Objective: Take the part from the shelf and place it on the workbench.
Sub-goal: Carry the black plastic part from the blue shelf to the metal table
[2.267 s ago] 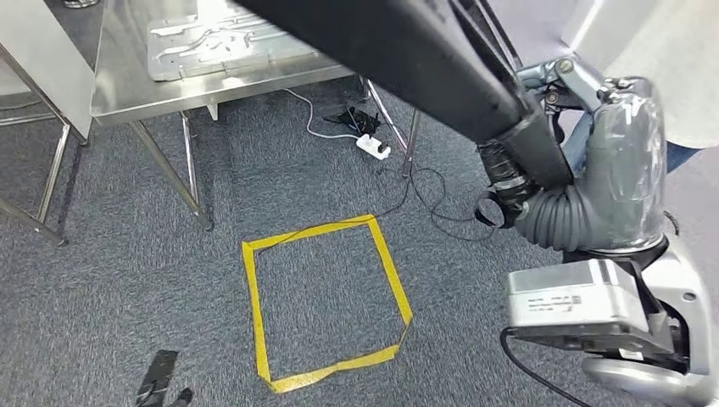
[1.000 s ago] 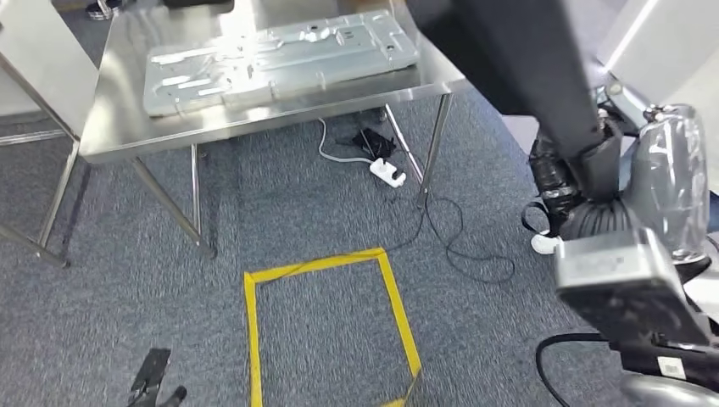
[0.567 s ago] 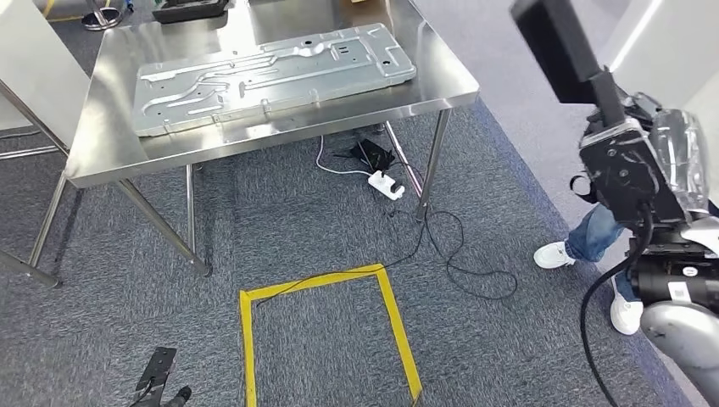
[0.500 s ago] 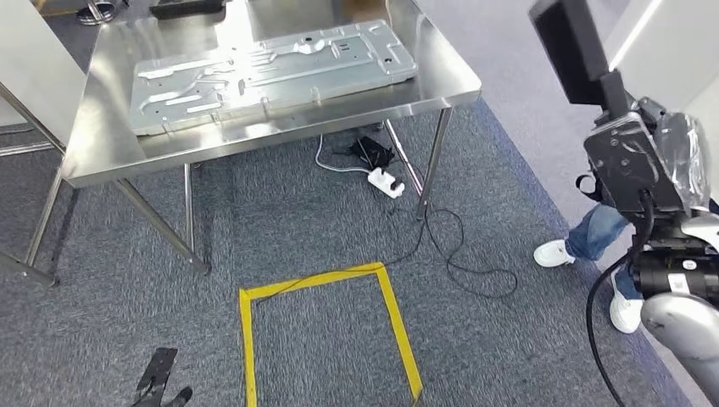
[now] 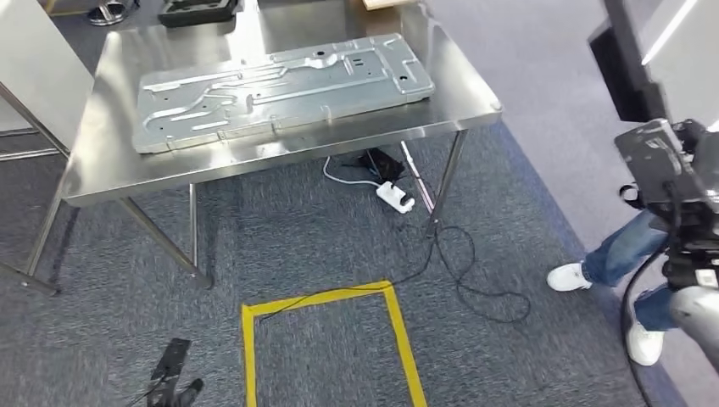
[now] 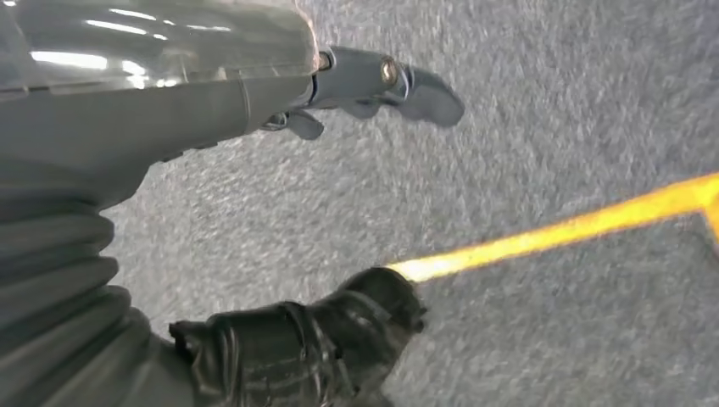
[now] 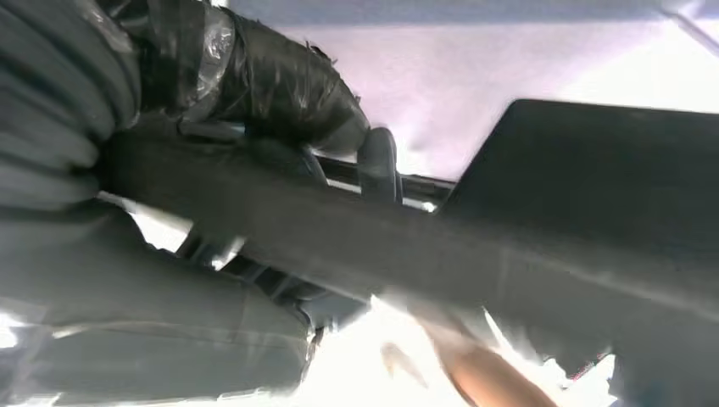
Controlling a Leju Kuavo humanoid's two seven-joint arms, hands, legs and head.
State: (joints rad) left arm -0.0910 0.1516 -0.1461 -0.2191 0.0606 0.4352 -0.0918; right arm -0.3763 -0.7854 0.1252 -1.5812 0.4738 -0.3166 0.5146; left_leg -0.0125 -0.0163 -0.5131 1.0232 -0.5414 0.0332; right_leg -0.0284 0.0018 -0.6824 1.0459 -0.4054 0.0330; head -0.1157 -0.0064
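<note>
Head view has shifted, showing more workbench [image 5: 102,161]; right hand [image 7: 280,144] still grips part [image 7: 509,246].

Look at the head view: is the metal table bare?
No: a large grey metal panel lies flat across the table.

part [image 5: 632,64]: cut off by the head view's upper edge
my right hand [image 7: 254,127]: fingers hidden behind the part
person [image 5: 623,254]: legs alone visible

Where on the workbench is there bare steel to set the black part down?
The stamped metal panel covers the middle of the workbench. Bare steel remains as a strip along the near edge, a margin left of the panel, and the right end. The far edge is crowded by a black tray. The right hand grips the black part.
</note>
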